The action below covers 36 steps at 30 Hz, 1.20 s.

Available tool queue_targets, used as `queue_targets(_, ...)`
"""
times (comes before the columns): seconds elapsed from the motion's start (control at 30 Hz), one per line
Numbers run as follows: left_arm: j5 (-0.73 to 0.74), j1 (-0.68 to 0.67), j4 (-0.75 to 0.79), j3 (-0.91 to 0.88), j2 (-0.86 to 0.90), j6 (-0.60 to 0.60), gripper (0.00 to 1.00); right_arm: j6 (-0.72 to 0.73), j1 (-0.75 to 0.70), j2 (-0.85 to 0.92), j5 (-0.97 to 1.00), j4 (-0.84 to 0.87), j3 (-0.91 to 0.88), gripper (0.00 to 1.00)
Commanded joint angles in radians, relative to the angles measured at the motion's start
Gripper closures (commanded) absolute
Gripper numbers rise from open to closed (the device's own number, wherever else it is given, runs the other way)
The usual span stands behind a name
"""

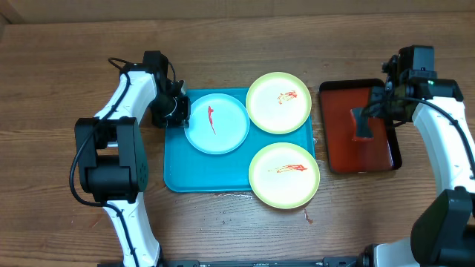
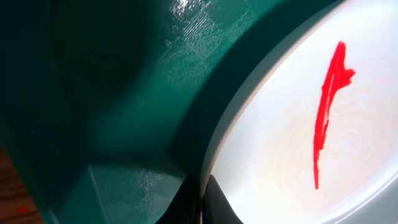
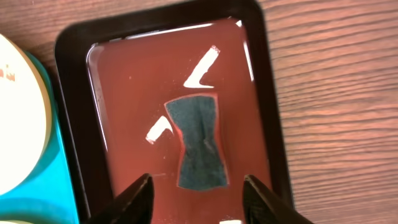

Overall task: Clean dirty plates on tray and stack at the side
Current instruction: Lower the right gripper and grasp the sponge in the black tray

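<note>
The teal tray [image 1: 177, 172] holds a white plate [image 1: 223, 133] with a red streak and two pale yellow-green plates, one at the back [image 1: 278, 102] and one at the front [image 1: 284, 175], both smeared red. My left gripper [image 1: 178, 111] is shut on the white plate's left rim; in the left wrist view the dark fingertips [image 2: 217, 202] pinch the rim of the plate [image 2: 280, 143]. My right gripper [image 3: 199, 190] hangs open over a dark blue-grey sponge [image 3: 198, 140], its fingers either side of the sponge's near end without touching it.
The sponge lies in a smaller dark red, black-rimmed tray [image 1: 338, 152] right of the teal tray, with a wet sheen on its floor [image 3: 124, 93]. The front yellow-green plate overhangs the teal tray's front right corner. Bare wooden table surrounds both trays.
</note>
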Motion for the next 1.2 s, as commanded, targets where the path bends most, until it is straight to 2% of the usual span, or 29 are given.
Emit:
queue_targets(0.0,0.001,0.000,0.004,0.014,0.014,0.050,0.96,-0.045,0.002,0.051,-0.027,0.006,0.022,0.58)
queue_targets(0.17,0.001,0.000,-0.005,0.014,0.011,0.052,0.96,-0.066,0.002,0.124,-0.041,-0.010,0.022,0.67)
queue_targets(0.6,-0.025,0.000,-0.016,0.015,-0.025,0.064,0.96,-0.117,0.002,0.180,-0.036,0.009,0.019,0.67)
queue_targets(0.93,-0.025,0.000,-0.016,0.015,-0.025,0.072,0.96,-0.119,0.002,0.285,-0.026,0.022,0.019,0.76)
queue_targets(1.17,-0.025,0.000,-0.017,0.015,-0.025,0.071,0.96,-0.109,0.002,0.323,-0.027,0.024,0.019,0.90)
